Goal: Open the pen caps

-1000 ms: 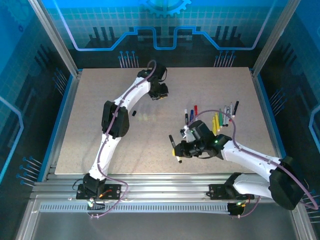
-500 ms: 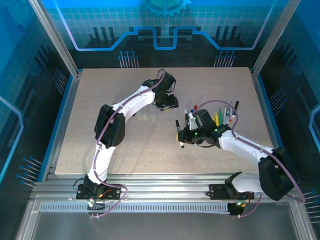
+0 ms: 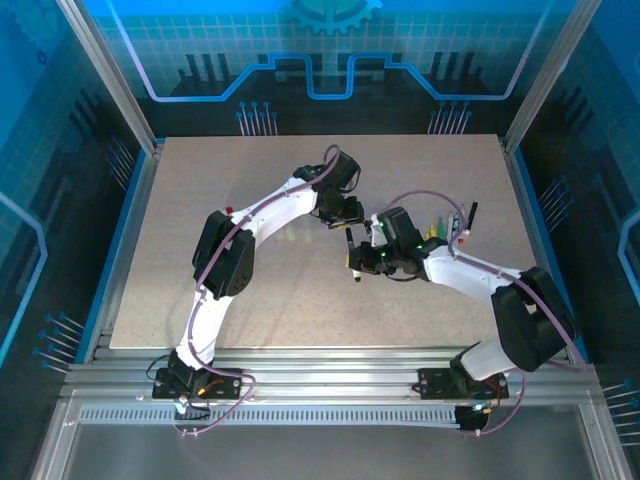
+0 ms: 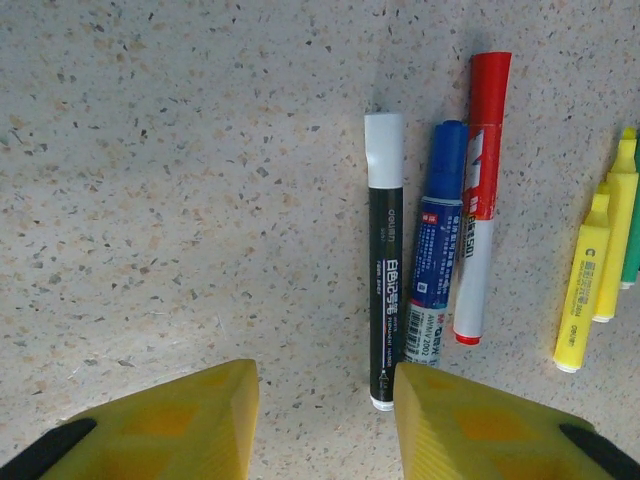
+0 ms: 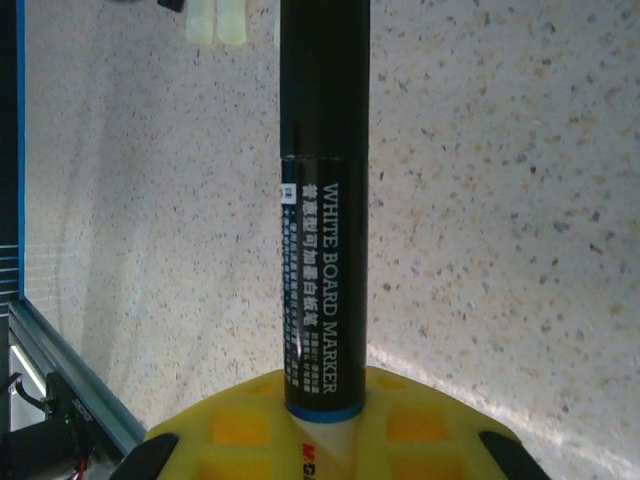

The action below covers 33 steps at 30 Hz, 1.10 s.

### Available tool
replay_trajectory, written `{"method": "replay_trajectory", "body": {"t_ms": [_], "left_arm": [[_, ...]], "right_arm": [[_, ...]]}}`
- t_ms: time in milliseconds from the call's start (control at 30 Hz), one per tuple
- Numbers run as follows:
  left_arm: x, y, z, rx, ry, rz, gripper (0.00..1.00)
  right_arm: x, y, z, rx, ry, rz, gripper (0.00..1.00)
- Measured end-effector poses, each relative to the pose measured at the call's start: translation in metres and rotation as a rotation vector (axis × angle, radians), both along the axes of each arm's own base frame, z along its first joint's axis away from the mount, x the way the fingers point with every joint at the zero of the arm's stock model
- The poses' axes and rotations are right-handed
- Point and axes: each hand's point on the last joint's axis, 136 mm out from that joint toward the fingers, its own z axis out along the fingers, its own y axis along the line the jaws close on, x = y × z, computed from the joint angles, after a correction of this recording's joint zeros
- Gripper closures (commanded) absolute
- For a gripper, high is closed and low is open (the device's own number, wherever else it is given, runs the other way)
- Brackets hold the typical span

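The speckled surface (image 3: 167,245) carries both arms, and in the top view they meet near its middle. The left gripper (image 3: 345,214) hangs just beside the right gripper (image 3: 358,262), and a row of pens (image 3: 437,228) lies close to their right.

In the right wrist view, the right gripper's yellow fingers (image 5: 230,425) are pressed onto the tail end of a black whiteboard marker (image 5: 322,300), pinching it where a blue band rings the barrel. The marker juts straight out from the gripper, above the surface. Past a seam, its far length is plain black: the black cap (image 5: 322,80), seated on the barrel. The white print on the barrel can be read in this view; from above, the marker is a thin dark stick.

In the left wrist view, the left gripper is partly open and holds nothing, with bare surface between its two yellow tips. Ahead of it three markers lie side by side, touching or nearly so:
- a black-barrelled marker (image 4: 385,290) with a white cap (image 4: 385,150);
- a blue marker (image 4: 428,290) with a blue cap (image 4: 447,160);
- a white-barrelled marker (image 4: 472,280) with a red cap (image 4: 490,90).

The black-barrelled marker's near end sits just beside the inner edge of one finger; I cannot tell if they touch. Yellow highlighters (image 4: 590,290) lie apart near the frame's edge. These colours and caps are too small to sort out in the top view.
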Motion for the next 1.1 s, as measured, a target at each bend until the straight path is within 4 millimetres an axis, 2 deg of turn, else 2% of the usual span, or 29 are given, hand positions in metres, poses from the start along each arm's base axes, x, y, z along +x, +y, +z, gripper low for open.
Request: {"method": "replay_trajectory", "body": {"t_ms": [133, 233, 300, 667, 800, 867, 900, 1100], "left_arm": [[0.0, 0.0, 0.0, -0.003, 0.003, 0.008, 0.64], [0.001, 0.001, 0.0, -0.001, 0.006, 0.018, 0.73], [0.002, 0.003, -0.001, 0.004, 0.005, 0.025, 0.75], [0.003, 0.006, -0.002, 0.015, 0.005, 0.035, 0.71], [0.004, 0.007, -0.002, 0.018, 0.004, 0.039, 0.82], [0.004, 0.008, -0.003, 0.022, 0.003, 0.038, 0.97], [0.004, 0.008, -0.004, 0.022, 0.004, 0.04, 1.0], [0.006, 0.009, -0.009, 0.036, 0.016, 0.039, 1.0]], "right_arm": [[0.015, 0.005, 0.0, 0.018, -0.019, -0.015, 1.0], [0.024, 0.007, -0.003, 0.025, -0.021, -0.028, 1.0], [0.028, 0.008, -0.005, 0.03, -0.021, -0.036, 1.0], [0.044, 0.014, -0.012, 0.077, -0.017, -0.088, 1.0], [0.046, 0.014, -0.011, 0.086, -0.016, -0.101, 1.0], [0.047, 0.013, -0.011, 0.087, -0.014, -0.104, 1.0], [0.047, 0.013, -0.011, 0.087, -0.013, -0.105, 1.0], [0.044, 0.011, -0.015, 0.084, 0.007, -0.106, 1.0]]}}
